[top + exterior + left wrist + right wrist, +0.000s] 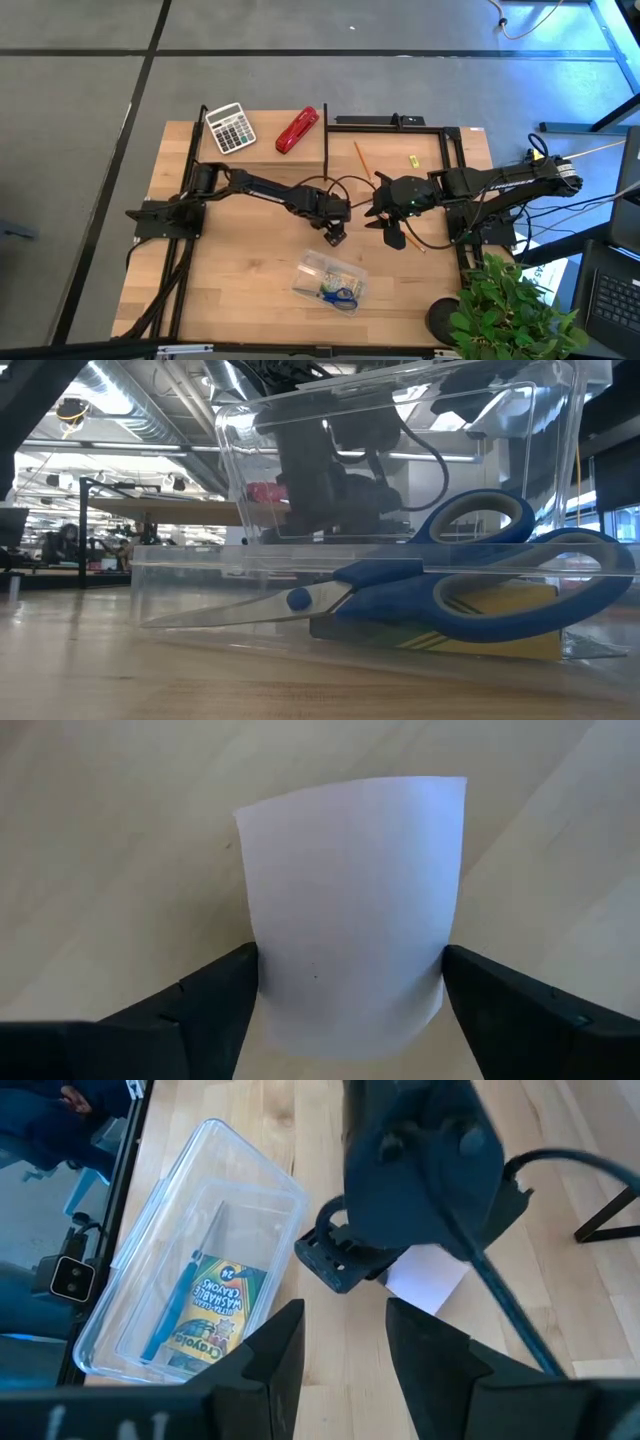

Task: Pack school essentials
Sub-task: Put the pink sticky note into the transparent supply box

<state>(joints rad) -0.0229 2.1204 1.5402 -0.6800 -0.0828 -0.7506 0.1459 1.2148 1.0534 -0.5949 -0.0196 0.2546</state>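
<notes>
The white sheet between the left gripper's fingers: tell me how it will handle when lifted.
The thin white paper sheet already bows into a curve between the left gripper's fingers, so it is probably floppy and very light. It would likely crease if squeezed harder. Its smooth faces might slip from the dark pads, so a gentle, steady lift seems wise.

blue-handled scissors [480, 575], yellow-green crayon box [215, 1315] in clear bin [330, 280]; red stapler [297, 130]; pale wood worktop [240, 260]; white sheet [350, 910], possibly paper.

High cam overhead; low cam table-level, close behind clear box [400, 510].
</notes>
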